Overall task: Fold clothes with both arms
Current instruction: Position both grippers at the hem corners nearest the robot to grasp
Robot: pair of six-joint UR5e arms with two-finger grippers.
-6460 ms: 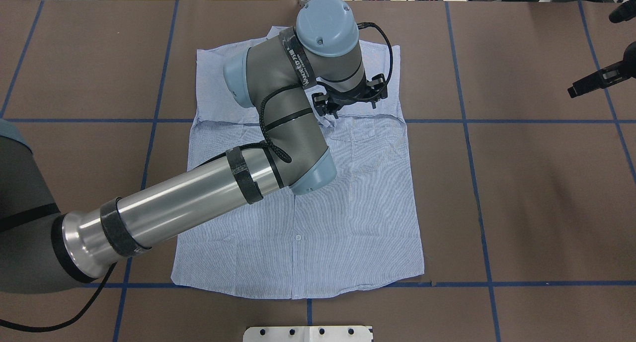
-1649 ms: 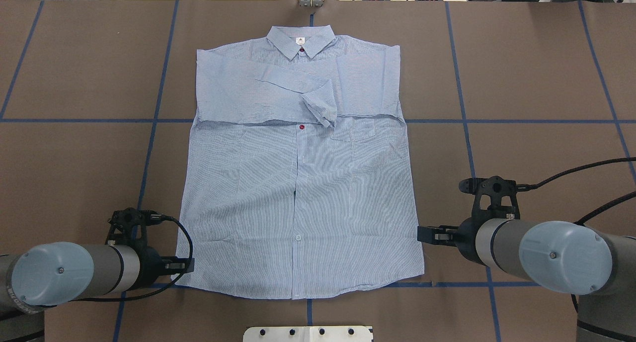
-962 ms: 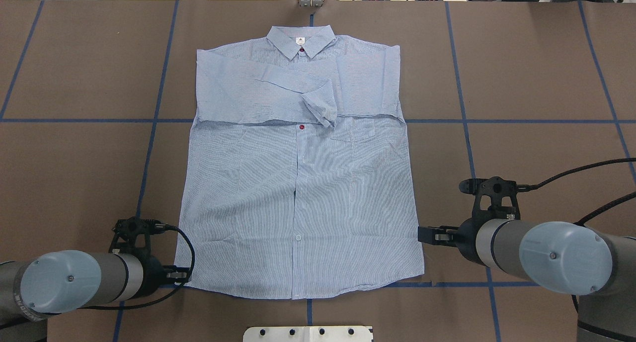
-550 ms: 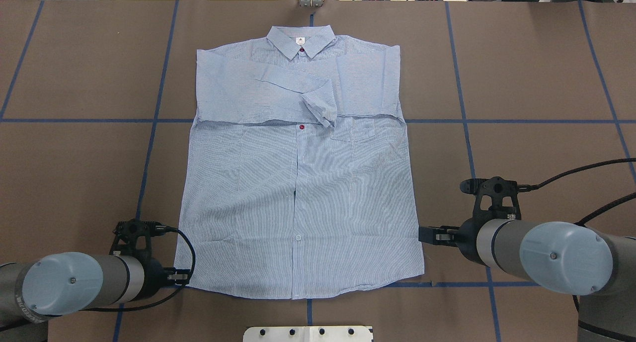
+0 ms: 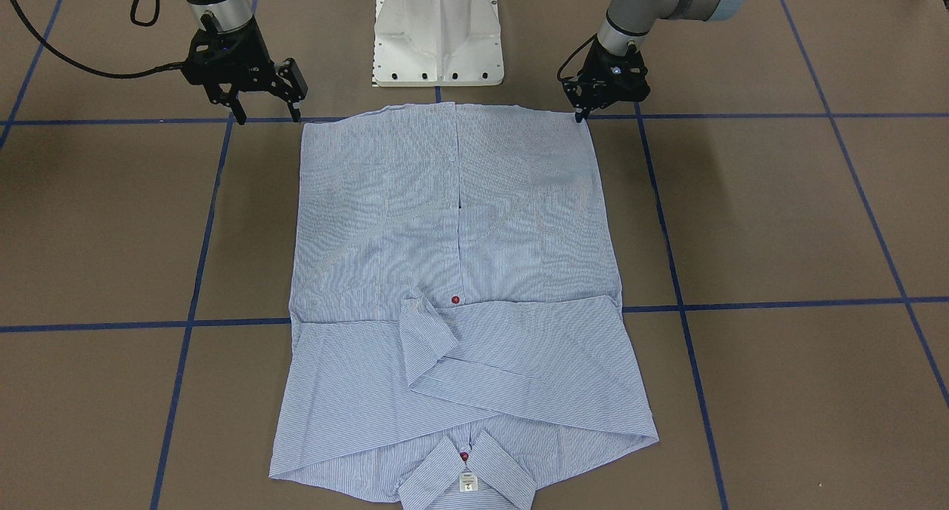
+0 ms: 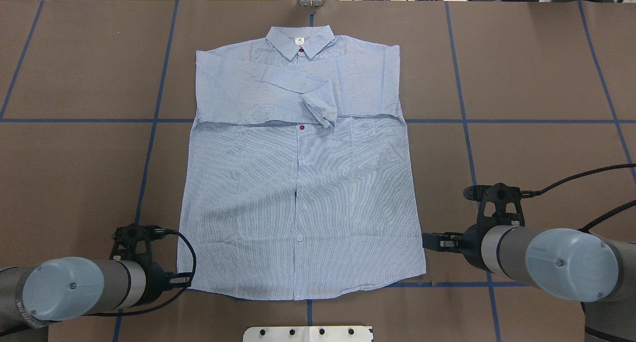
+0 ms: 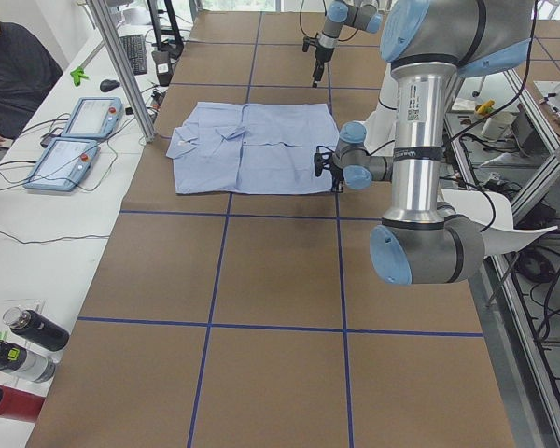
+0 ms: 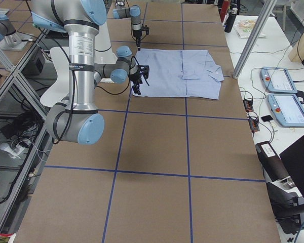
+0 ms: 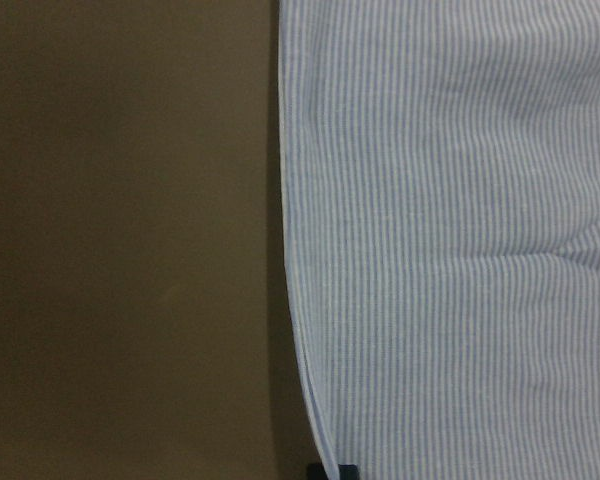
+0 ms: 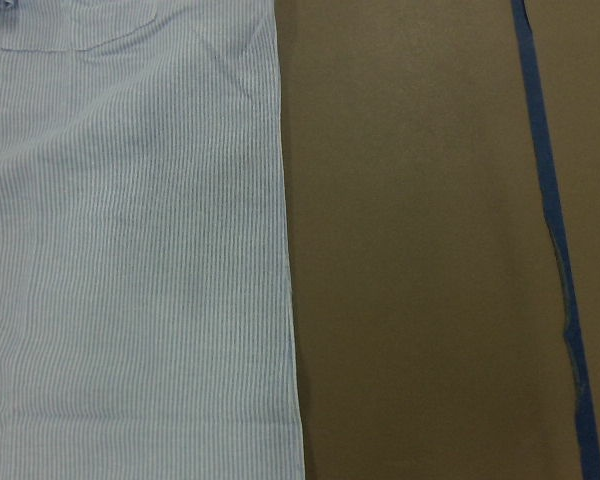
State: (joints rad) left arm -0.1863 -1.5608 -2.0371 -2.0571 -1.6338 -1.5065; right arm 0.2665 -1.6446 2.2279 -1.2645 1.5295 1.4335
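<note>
**Shirt flat on desk, both tools at the hem corners**

The shirt (image 6: pixel 298 193) lies flat and front up in the middle of the desk (image 6: pixel 536 73). Its collar (image 6: pixel 299 40) is on the side far from the robot, and its hem is toward the white pedestal base (image 5: pixel 437 32). Both sleeves are folded in across the chest. One cuff (image 6: pixel 318 106) ends just above the red button (image 6: pixel 301 127) on the placket, beside the chest pocket (image 6: pixel 365 130). The cloth is mostly smooth, with light wrinkles around the lower placket.

The left tool (image 6: pixel 183 279) sits low at the hem corner on the robot's left, right at the fabric edge. The left wrist view shows only the shirt's side edge, bare desk and a dark tip at the bottom of the frame. Its jaws are shut.

The right tool (image 5: pixel 267 115) is spread wide and holds nothing. It sits over bare desk just beside the shirt's other side edge, near that hem corner. The right wrist view shows the shirt edge on one side, with brown desk and a blue tape line (image 10: pixel 550 230) on the other.
</note>
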